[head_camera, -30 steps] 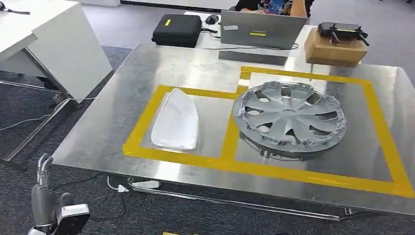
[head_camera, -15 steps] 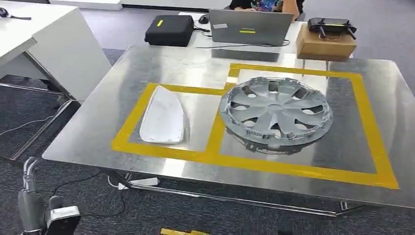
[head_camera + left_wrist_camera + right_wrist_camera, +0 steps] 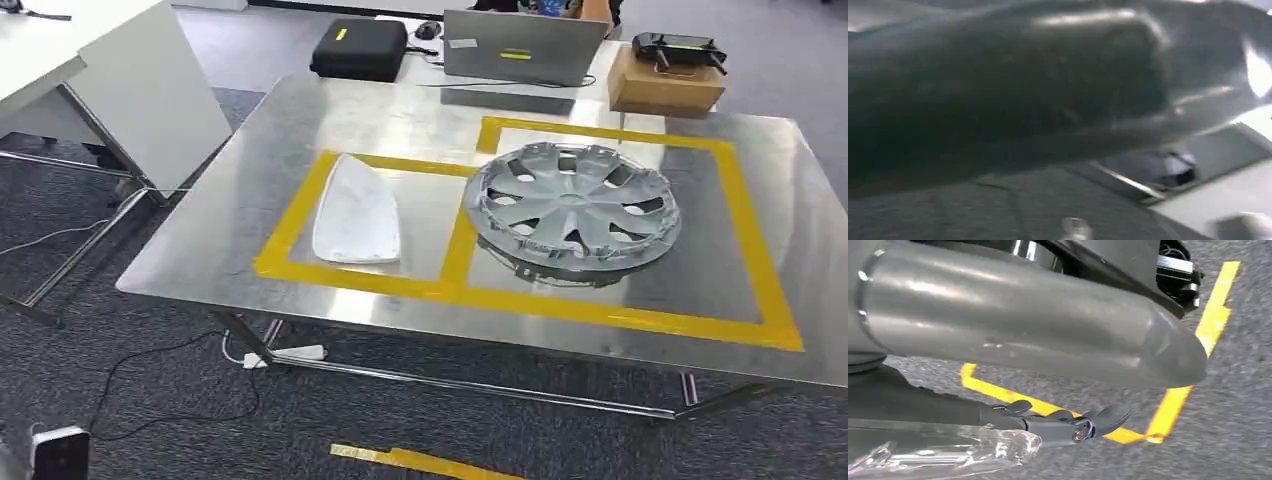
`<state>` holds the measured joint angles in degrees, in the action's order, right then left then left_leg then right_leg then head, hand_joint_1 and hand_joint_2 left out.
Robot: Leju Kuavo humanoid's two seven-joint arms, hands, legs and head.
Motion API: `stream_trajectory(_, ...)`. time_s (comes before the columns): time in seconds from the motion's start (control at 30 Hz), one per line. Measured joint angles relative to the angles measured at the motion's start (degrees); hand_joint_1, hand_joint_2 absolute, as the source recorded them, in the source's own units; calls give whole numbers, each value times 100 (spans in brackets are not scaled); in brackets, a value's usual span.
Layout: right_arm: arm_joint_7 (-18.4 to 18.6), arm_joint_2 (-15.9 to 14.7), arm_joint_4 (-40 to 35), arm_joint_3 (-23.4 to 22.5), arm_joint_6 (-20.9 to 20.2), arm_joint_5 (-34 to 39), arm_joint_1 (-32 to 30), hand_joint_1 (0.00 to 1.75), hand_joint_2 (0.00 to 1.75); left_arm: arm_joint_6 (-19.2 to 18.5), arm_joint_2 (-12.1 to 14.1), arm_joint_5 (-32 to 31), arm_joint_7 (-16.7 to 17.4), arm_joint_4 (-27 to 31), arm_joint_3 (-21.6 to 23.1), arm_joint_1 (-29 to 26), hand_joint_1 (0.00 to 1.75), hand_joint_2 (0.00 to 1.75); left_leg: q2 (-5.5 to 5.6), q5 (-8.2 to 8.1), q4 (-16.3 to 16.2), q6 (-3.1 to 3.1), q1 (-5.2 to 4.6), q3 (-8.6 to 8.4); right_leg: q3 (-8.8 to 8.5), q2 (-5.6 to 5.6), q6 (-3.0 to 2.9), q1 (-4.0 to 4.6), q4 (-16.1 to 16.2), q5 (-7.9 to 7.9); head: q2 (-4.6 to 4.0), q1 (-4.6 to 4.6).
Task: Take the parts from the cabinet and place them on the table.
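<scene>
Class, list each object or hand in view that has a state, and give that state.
white cover: lying flat inside the smaller taped box
hubcap: face down, mostly within the larger taped box
laptop: open, back toward the camera
black case: closed
right hand: fingers stretched out, grip unclear

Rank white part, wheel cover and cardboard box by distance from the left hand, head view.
1. white part, left taped frame, nearest the left hand.
2. wheel cover, right taped frame.
3. cardboard box, far right corner.
</scene>
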<state>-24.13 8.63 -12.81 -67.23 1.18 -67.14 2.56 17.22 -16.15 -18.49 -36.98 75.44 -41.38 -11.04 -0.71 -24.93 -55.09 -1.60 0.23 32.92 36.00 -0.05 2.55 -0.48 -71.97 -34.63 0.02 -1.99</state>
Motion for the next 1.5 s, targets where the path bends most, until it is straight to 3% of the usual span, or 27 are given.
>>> stream_trajectory(0.07,0,0,0,-13,0,-4,5,0,0,15,9,0,-2,-295,-216,68,0,0,7,99,-10,35,-2,112,-707,1,-47,2,961,390,0,-2)
stream_trajectory(0.13,-2,0,0,-22,0,-11,36,0,0,32,24,2,-2,-503,-355,112,0,0,14,164,-41,87,-37,167,-1358,7,-97,32,1870,263,0,-4)
stream_trajectory(0.33,-2,0,0,-24,0,-15,48,0,0,48,26,11,-2,-559,-384,142,0,0,5,205,-42,114,-35,176,-1369,4,-116,29,1964,214,0,5)
stream_trajectory(0.37,-2,2,0,-26,-11,-39,38,0,0,149,53,35,-2,-831,-500,232,0,0,5,284,-37,160,-20,189,-1261,4,-145,49,1920,237,0,-9)
stream_trajectory(0.4,15,15,2,-28,-26,-72,10,0,0,230,131,44,-2,-1342,-704,370,0,0,27,280,-74,239,16,210,-1190,-31,-268,11,1930,355,0,-7)
stream_trajectory(0.43,33,17,2,-31,-35,-111,5,0,0,328,228,81,-2,-2233,-1045,590,0,0,42,-700,-831,325,37,425,-1000,-45,-360,32,1913,498,0,57)
stream_trajectory(0.47,44,22,4,-31,-39,-129,2,0,0,328,280,105,-2,-2540,-1174,676,0,0,41,-1002,-1288,346,42,514,-913,-50,-361,45,1899,558,0,48)
stream_trajectory(0.5,48,24,2,-31,-39,-142,-3,0,0,334,323,101,0,-2865,-1305,757,0,0,41,-1114,-1672,359,42,564,-815,-64,-361,50,1875,616,0,50)
stream_trajectory(0.57,52,26,2,-33,-39,-164,-2,0,0,406,411,26,0,-3436,-1514,888,0,0,41,-779,-1804,356,42,406,-652,-67,-342,54,1786,724,0,50)
stream_trajectory(0.63,52,28,2,-33,-39,-168,-3,0,0,433,468,-18,-2,-3785,-1617,961,0,0,42,-418,-1087,324,42,-152,-449,-60,-310,51,1666,786,0,48)
stream_trajectory(0.7,52,31,2,-33,-39,-170,3,0,0,439,520,-17,-2,-4052,-1685,1047,0,0,54,-578,-119,266,22,-773,-314,-60,-257,87,1527,823,0,55)
stream_trajectory(0.83,52,30,2,-35,-37,-170,-18,0,0,448,566,-24,0,-4390,-1790,1122,0,0,50,-562,-23,100,22,-653,-194,-58,-110,92,1507,1006,0,48)
stream_trajectory(0.87,52,28,2,-39,-35,-170,-25,0,0,452,566,-24,-2,-4460,-1803,1144,0,0,15,-485,-20,33,37,-578,-123,-32,-78,68,1434,830,0,70)
stream_trajectory(0.9,55,30,2,-44,-35,-173,-33,0,0,452,575,-26,-2,-4495,-1811,1152,0,0,16,-425,-21,-16,36,-491,8,-21,-51,67,1199,481,0,33)
stream_trajectory(0.97,55,28,4,-55,-35,-173,-45,0,0,461,595,-24,-2,-4545,-1827,1165,0,0,12,-293,-29,-31,15,-331,213,-17,-17,48,362,-155,0,18)
stream_trajectory(1.0,55,29,2,-63,-35,-173,-43,0,0,463,601,-28,-2,-4578,-1831,1169,0,0,12,-222,-34,-34,0,-238,285,-17,-13,47,-24,-304,0,20)
stream_trajectory(1.03,55,28,2,-70,-35,-175,-44,0,0,463,603,-37,0,-4611,-1835,1174,0,0,7,-155,-38,-37,-12,-147,281,-17,-16,47,-243,-276,0,18)
stream_trajectory(1.07,55,28,2,-79,-35,-179,-44,0,0,468,608,-74,9,-4679,-1855,1187,0,0,2,-80,-40,-36,-28,-52,151,-17,-33,47,-232,-72,0,17)
stream_trajectory(1.13,50,28,2,-85,-35,-190,-41,0,0,546,616,-157,85,-4850,-1912,1232,0,0,9,45,-50,-26,-56,101,-415,-14,-99,56,434,393,0,17)
stream_trajectory(1.17,44,28,2,-85,-37,-197,-27,0,0,540,619,-157,146,-4945,-1938,1257,0,0,26,105,-50,-16,-66,152,-813,7,-150,68,979,441,0,20)
stream_trajectory(1.2,42,28,2,-85,-39,-214,-4,0,0,500,614,-155,245,-5027,-1951,1283,0,0,30,154,-65,6,-80,179,-1245,62,-210,90,1551,273,0,26)
stream_trajectory(1.23,26,28,2,-85,-39,-234,18,0,0,388,617,-151,402,-5134,-1977,1305,0,0,37,217,-69,34,-100,204,-1485,67,-213,86,2003,161,0,23)
stream_trajectory(1.33,7,37,2,-85,-42,-267,14,0,0,317,619,-280,750,-5378,-2041,1327,0,0,73,405,-40,138,-86,260,-1325,27,-277,120,1958,254,0,15)
stream_trajectory(1.37,-4,59,9,-87,-42,-275,11,0,0,317,647,-346,855,-5450,-2058,1329,0,0,104,352,-82,158,-63,311,-1254,-66,-333,56,1971,350,-2,-9)
stream_trajectory(1.4,0,55,9,-92,-31,-271,14,0,0,315,625,-398,925,-5518,-2061,1323,0,0,95,-7,-236,194,-60,398,-1147,-70,-392,68,1962,416,-2,11)
stream_trajectory(1.47,0,59,9,-94,-33,-291,4,0,0,302,623,-621,1102,-5630,-2054,1323,0,0,91,-778,-1008,269,-11,574,-970,-152,-404,75,1934,544,-2,62)
stream_trajectory(1.5,2,61,9,-96,-33,-293,-1,0,0,302,623,-731,1168,-5671,-2045,1331,0,0,90,-1011,-1462,297,3,651,-874,-210,-403,79,1909,600,-2,61)
